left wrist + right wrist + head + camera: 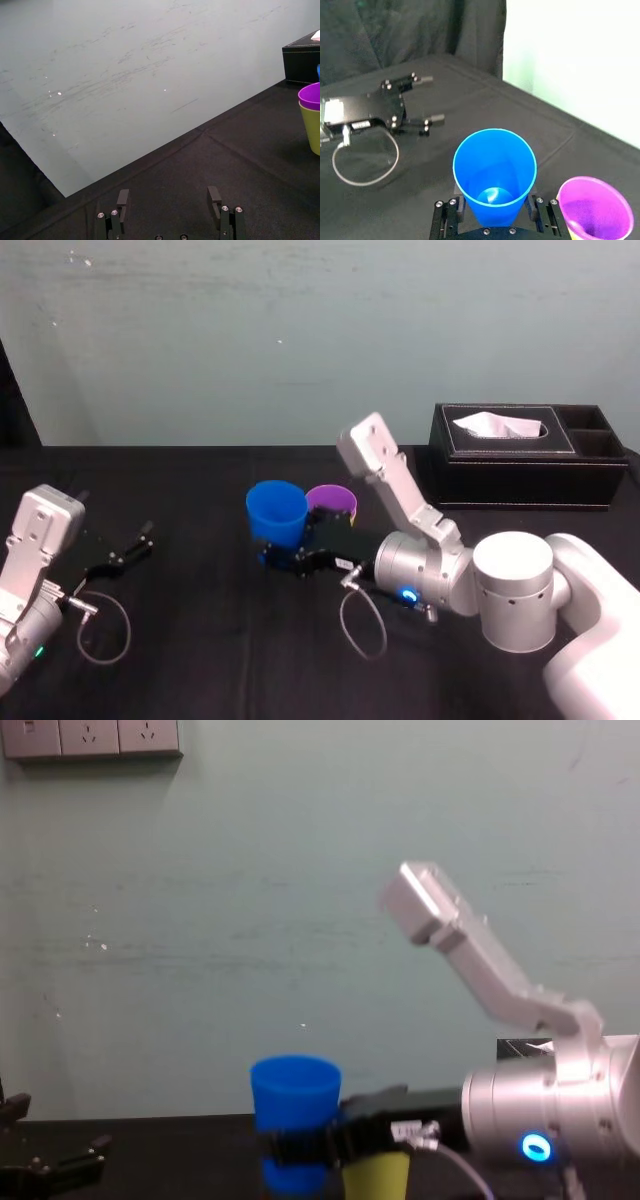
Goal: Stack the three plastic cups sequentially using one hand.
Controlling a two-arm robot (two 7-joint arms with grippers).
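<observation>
Right gripper [285, 558] reaches across the black table [200, 660] from the right, jaws clamped on the lower part of the blue cup [277, 512]; cup upright, mouth up; purple cup [332, 502] sits nested in the yellow cup [312, 127] just beside the blue one on its right; touching or not, can't tell; black tissue box [520, 455] at back right, well apart; left gripper [168, 200] low at the table's left, jaws wide, nothing between them.
</observation>
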